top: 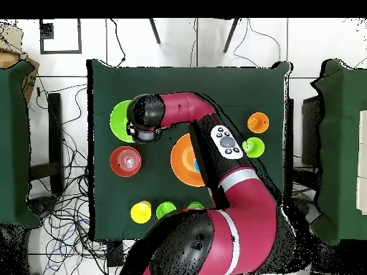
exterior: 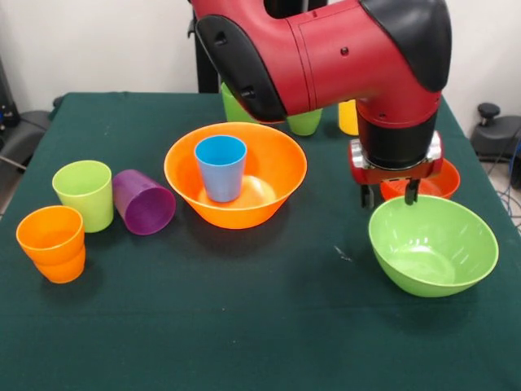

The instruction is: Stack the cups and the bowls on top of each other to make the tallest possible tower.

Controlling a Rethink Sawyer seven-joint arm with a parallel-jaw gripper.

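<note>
A large orange bowl (exterior: 273, 183) sits mid-table with a blue cup (exterior: 221, 167) upright inside it. My gripper (exterior: 388, 195) hangs open and empty just above the far rim of the lime-green bowl (exterior: 456, 240), in front of the small red-orange bowl (exterior: 447, 180). At the left stand a lime cup (exterior: 84, 194) and an orange cup (exterior: 51, 243) that looks nested in a second one. A purple cup (exterior: 143, 202) lies on its side. A yellow cup (exterior: 348, 120) and green cups (exterior: 305, 123) stand behind the arm. In the overhead view the gripper (top: 143, 134) is between the lime-green bowl (top: 119, 118) and the red-orange bowl (top: 126, 160).
The table has a dark green cloth (exterior: 244, 326). The arm's thick red body (exterior: 326, 49) spans the back of the table above the orange bowl. The lime-green bowl is near the table's right edge.
</note>
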